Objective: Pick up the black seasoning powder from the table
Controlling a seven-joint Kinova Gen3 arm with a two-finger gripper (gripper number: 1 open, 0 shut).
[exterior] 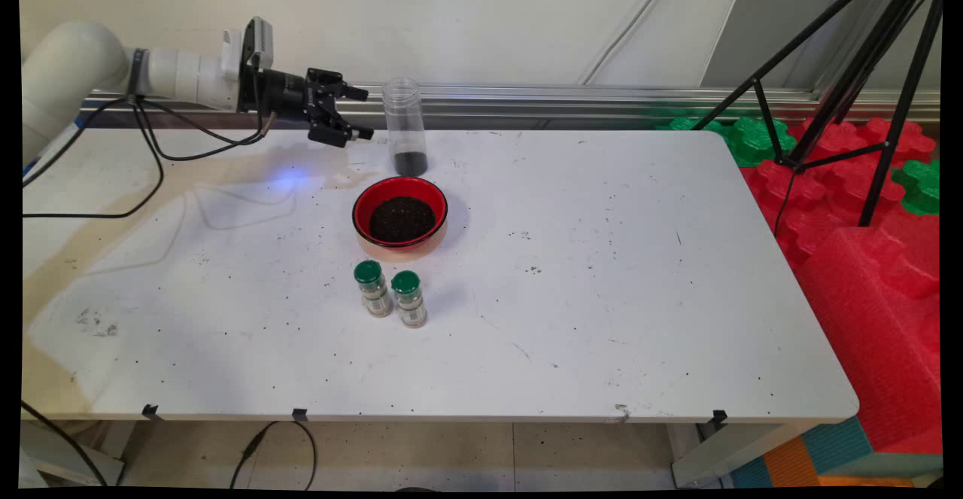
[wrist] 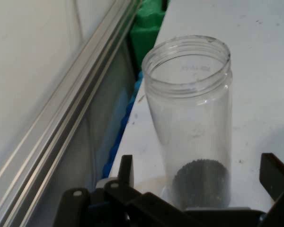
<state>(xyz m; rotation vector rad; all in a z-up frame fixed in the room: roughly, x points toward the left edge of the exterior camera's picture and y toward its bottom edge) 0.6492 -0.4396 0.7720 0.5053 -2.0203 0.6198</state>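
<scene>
a red bowl (exterior: pixel 399 213) of dark grains, two green-capped bottles (exterior: pixel 391 293), red foam blocks (exterior: pixel 865 258).

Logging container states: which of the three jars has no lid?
The tall clear jar beside the gripper, open-topped; the two small jars wear green caps.

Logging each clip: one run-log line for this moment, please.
gripper: open, empty | nearest: clear jar, upright, dark grains at bottom | nearby: red bowl of dark grains

A robotics lab: a scuffed white rectangular bench (exterior: pixel 602 318) with tape-marked edges, a black metal camera tripod (exterior: pixel 865 92) far to the tool's (exterior: pixel 359 114) front, and red and green foam interlocking blocks (exterior: pixel 865 205) stacked beside it.
</scene>
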